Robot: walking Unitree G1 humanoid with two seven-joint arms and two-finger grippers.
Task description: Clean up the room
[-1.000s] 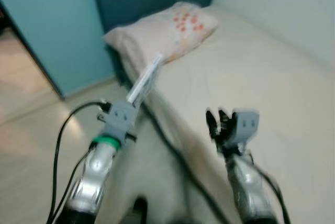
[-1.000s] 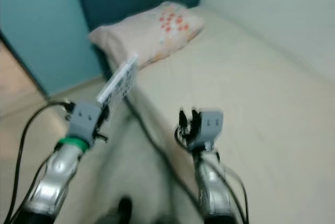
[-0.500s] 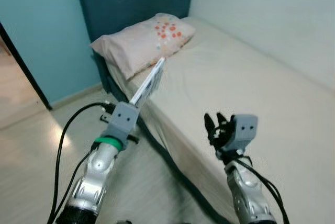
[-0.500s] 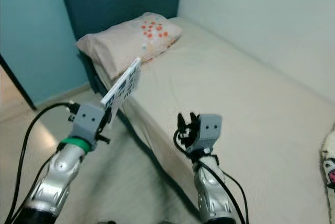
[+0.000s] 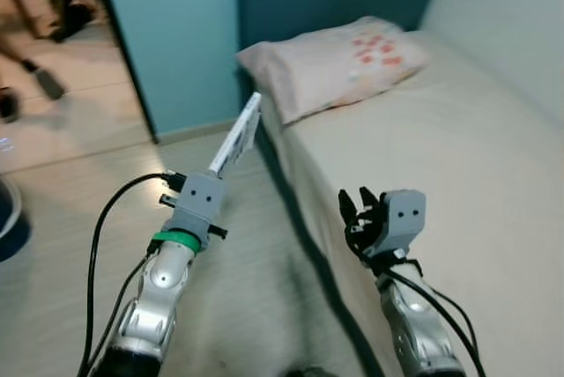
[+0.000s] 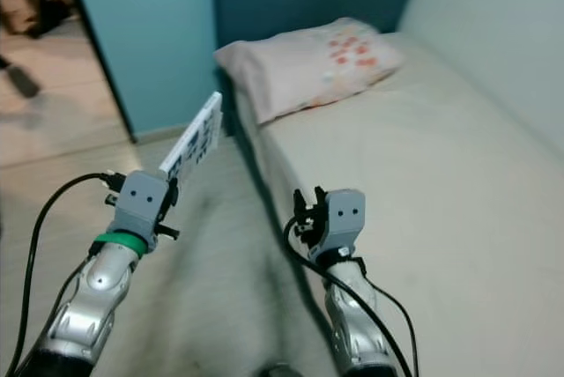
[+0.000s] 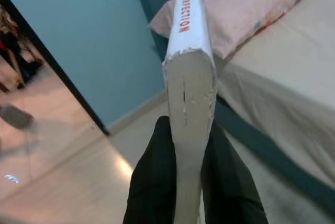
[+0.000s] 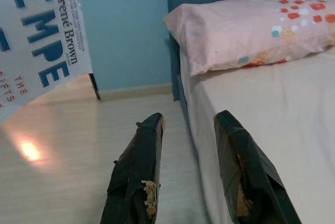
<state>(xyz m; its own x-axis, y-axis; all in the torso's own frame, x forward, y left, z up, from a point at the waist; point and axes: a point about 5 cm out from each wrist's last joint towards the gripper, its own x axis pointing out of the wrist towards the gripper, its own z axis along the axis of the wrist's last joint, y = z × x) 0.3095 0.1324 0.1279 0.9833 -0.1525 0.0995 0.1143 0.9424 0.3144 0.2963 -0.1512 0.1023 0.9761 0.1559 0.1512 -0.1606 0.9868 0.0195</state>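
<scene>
Book: a white paperback book (image 5: 238, 136) with blue letters on the cover is in the air above the floor, near the corner of the bed, at about 11 o'clock in the left eye view.
Long axis: it points up and away from the robot, toward about 1 o'clock, in line with the arm that carries it; the spine with red print shows in the left wrist view (image 7: 189, 35).
Left pincer: the left pincer (image 7: 187, 145) is clamped on the lower edge of the book, one black finger on each cover.
Right pincer: the right pincer (image 8: 189, 140) is held over the edge of the bed, its fingers apart with nothing between them.
Key relation: the book is already in the left arm; the right pincer is just beside it, at 3 o'clock from it.
Bed: the bed (image 5: 476, 166) with a beige sheet fills the 3 o'clock side.
Pillow: a pink pillow (image 5: 339, 62) with red dots lies at the head, at 12 o'clock.
Floor: the pale wooden floor (image 5: 79, 183) goes out through a doorway at 10 o'clock.
Judgement: the book probably needs a place to go; none is visible yet.
</scene>
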